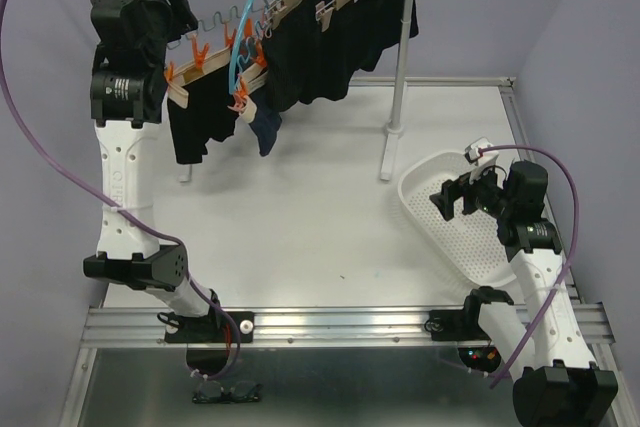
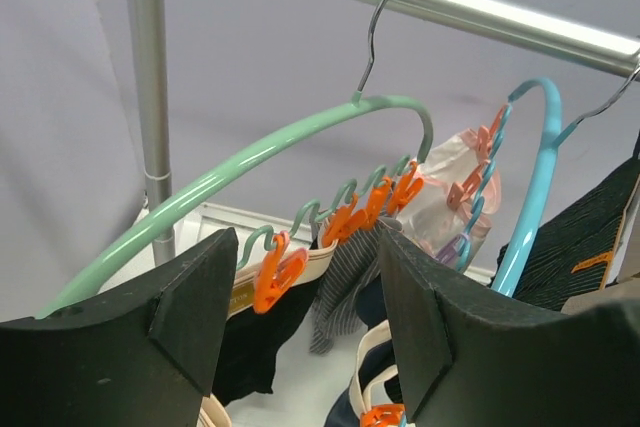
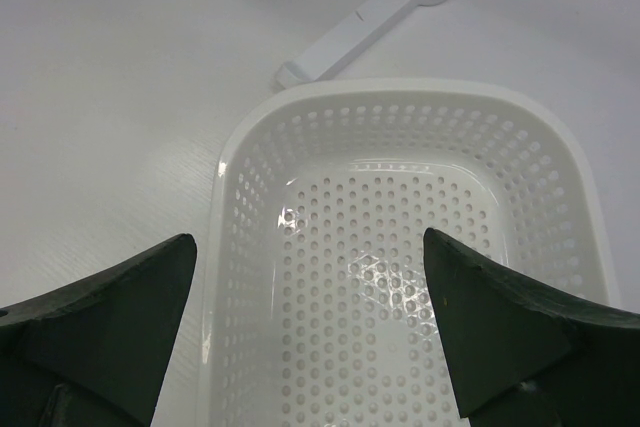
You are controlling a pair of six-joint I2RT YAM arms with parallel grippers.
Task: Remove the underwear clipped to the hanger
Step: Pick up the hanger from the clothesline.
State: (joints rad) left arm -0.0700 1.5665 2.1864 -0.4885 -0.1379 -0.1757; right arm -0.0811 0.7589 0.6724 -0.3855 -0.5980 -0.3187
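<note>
2: left end effector (image 2: 305, 239) raised by underwear (image 1: 300, 57), right end effector (image 3: 310, 242) over basket (image 3: 400, 88).

Ahead of my left gripper (image 2: 305, 237), jaws spread wide, the way is crowded. The green hanger (image 2: 250, 147) arcs across, its orange clips (image 2: 280, 272) sit right in the gap between my fingers, and underwear (image 2: 260, 347) hangs just below them. The rail (image 2: 450, 2) bars the way above, the post (image 2: 150, 97) stands on one side and the blue hanger (image 2: 535, 177) on the other. Under my right gripper (image 3: 308, 242), also spread, the basket (image 3: 400, 92) lies mouth-up, the rack foot (image 3: 350, 37) just beyond its rim. Open table (image 1: 300, 237) stretches between the rack and my bases.
</note>
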